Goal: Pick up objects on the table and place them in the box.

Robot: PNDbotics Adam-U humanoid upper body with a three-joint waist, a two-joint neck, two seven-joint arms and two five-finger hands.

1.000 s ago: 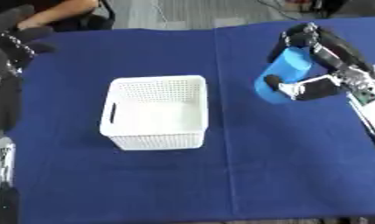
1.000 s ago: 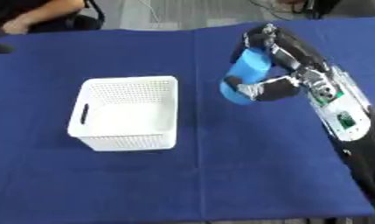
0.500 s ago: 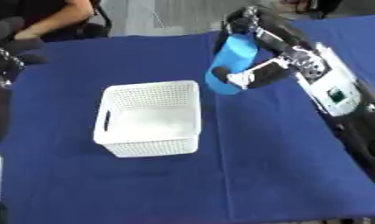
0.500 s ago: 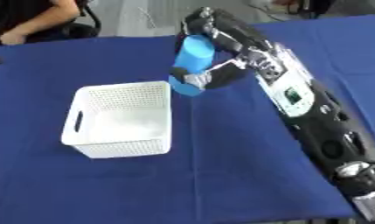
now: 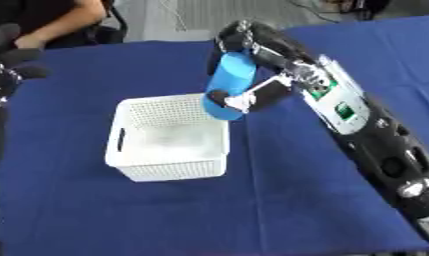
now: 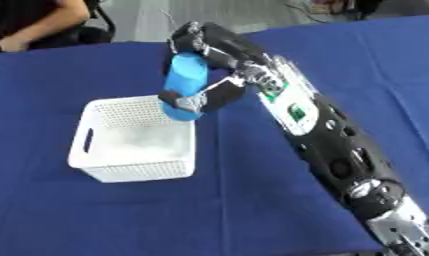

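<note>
Blue cylinder: a smooth blue cylindrical object [image 5: 230,85], tilted, held in the air above the right rim of the box, its lower end over the box's right wall.
My right hand: my right hand [image 5: 252,90] is curled round the blue cylinder; my fingers [image 5: 239,37] wrap over its upper end and my thumb [image 5: 249,98] presses across its lower end.
My right arm: it reaches in from the lower right, black with a pale panel, slanting up and left across the table.
Box: a white perforated plastic box [image 5: 169,170] with a slot handle in its left wall sits on the cloth; I see nothing lying inside it.
My left hand: my left hand [image 5: 9,55] shows at the upper left edge, black; I cannot tell how its fingers stand.
Surface: a table under a dark blue cloth [image 5: 252,210].
Room: grey floor beyond the far table edge.
</note>
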